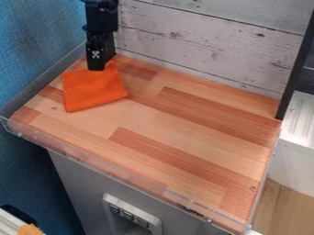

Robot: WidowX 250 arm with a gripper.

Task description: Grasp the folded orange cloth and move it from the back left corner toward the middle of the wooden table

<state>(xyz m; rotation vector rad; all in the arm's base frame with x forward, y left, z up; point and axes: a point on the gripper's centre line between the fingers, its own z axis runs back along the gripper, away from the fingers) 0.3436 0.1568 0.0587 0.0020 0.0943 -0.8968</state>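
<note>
The black gripper (97, 68) hangs down at the upper left of the camera view, its lower end right at the top edge of an orange cloth (94, 89). The cloth lies nearly flat on the wood-patterned work surface (165, 124), in its back left part. Part of the cloth's upper edge is hidden behind the gripper. How the fingers stand against the fabric is not visible.
Low clear walls (126, 176) edge the surface at the left and front. Behind it stands a whitewashed plank wall (202, 41), with a black upright post (295, 69) at the back right corner. A white unit (297, 151) stands beyond the right edge.
</note>
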